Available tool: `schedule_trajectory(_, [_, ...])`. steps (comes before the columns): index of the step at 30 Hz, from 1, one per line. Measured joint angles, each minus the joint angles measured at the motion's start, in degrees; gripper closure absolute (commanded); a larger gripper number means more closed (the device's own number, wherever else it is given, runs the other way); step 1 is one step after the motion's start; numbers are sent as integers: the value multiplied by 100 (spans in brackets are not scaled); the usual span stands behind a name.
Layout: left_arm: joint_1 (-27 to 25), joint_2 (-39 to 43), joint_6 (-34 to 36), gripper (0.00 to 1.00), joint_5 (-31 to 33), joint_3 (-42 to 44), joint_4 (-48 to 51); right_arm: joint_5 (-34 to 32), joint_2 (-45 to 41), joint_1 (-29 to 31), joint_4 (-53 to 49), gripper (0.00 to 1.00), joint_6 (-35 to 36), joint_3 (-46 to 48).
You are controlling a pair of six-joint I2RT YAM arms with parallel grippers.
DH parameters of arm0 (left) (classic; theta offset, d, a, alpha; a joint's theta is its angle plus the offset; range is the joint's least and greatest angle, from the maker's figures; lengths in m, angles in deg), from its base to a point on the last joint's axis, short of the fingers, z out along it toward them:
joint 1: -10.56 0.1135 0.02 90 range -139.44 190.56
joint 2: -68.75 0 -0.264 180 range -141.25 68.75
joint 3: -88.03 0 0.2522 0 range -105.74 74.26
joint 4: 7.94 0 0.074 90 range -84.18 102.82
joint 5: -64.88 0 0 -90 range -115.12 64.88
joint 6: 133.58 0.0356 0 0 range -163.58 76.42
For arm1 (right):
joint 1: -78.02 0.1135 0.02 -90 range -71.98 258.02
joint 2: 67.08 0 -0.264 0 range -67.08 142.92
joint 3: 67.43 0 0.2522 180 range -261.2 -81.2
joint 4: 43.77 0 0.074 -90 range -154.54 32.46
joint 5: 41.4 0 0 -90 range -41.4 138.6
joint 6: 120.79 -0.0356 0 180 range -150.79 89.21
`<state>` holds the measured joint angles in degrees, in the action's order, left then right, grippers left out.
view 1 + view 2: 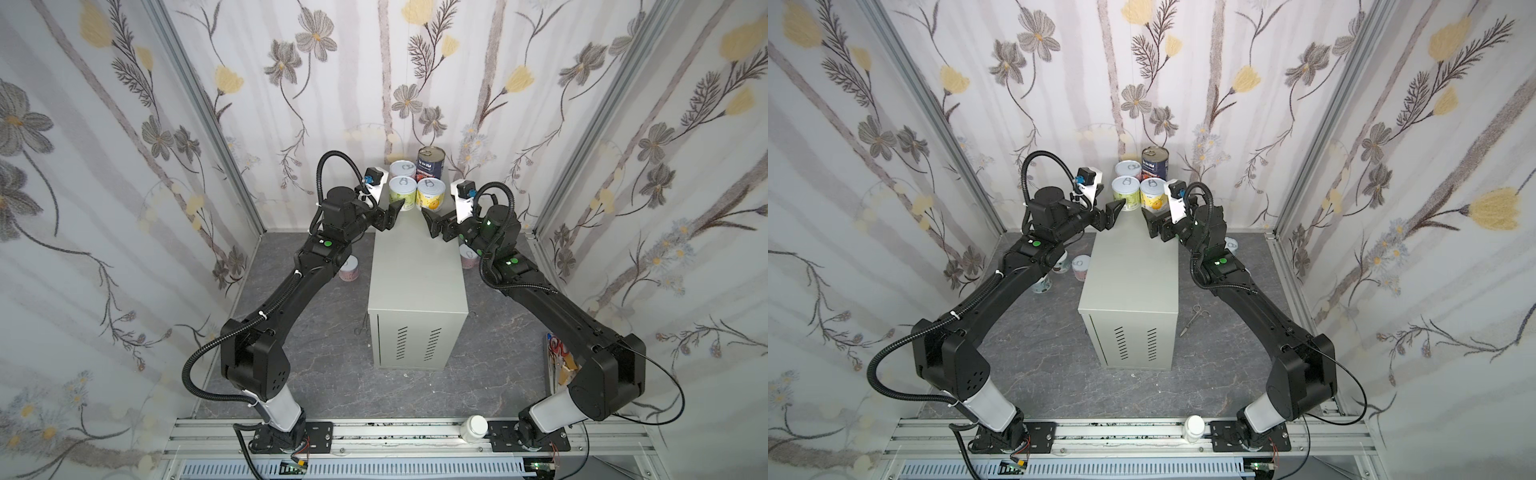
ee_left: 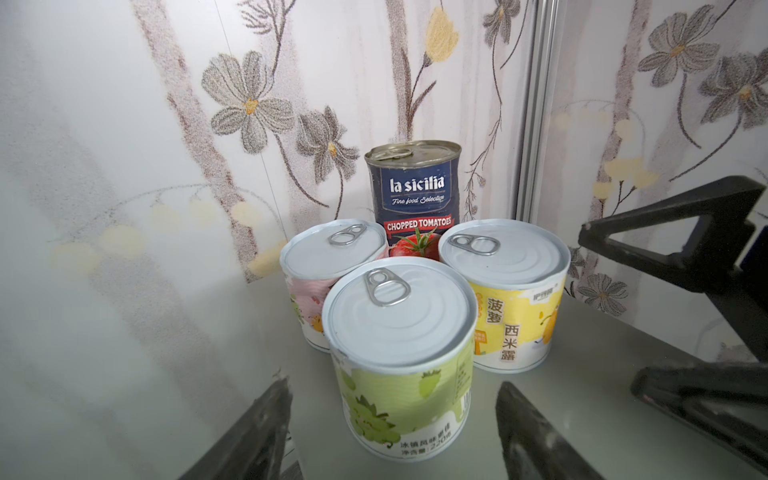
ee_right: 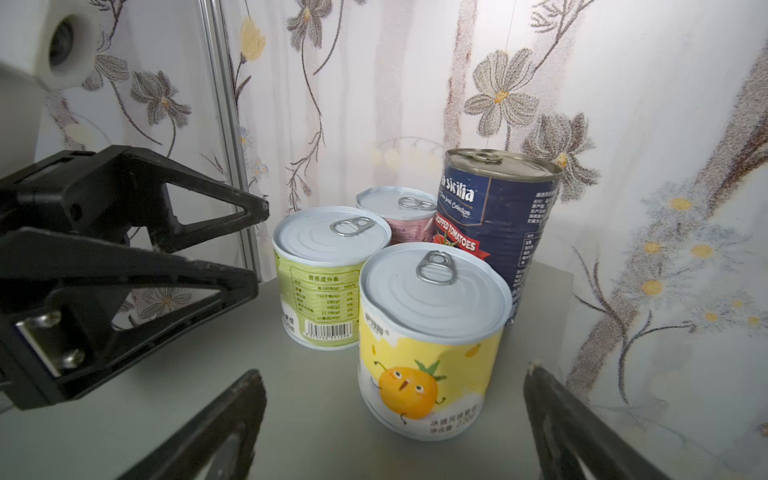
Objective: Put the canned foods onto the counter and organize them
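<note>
Both grippers are released and empty. The left gripper [image 1: 395, 214] sits just short of the green can [image 2: 399, 357], the right gripper [image 1: 429, 223] just short of the yellow can [image 3: 428, 340]. Four cans stand upright, bunched at the far end of the tabletop [image 1: 415, 266]: green and yellow in front, pink can [image 2: 328, 266] and tomato can [image 2: 413, 195] behind. There are more floor cans [image 1: 1081, 268] beside it. They look rigid and probably hefty, and the labels may be slick. Grab the side wall at mid-height, not the lid or tab.
</note>
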<state>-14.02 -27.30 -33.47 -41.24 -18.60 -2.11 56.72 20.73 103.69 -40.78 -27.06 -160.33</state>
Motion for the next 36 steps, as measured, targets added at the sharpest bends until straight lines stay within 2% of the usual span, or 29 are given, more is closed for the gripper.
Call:
schedule_trajectory(9, [2,0,0,29,-22,-33,131,-151,15,-37,-24,11,42,109])
schedule_trajectory(27, [-2,-203,2,31,-219,-214,254,-326,247,-46,103,15,26,-31])
schedule_trajectory(36, [-2,-227,0,31,-219,-214,254,-350,302,-50,96,22,39,-114])
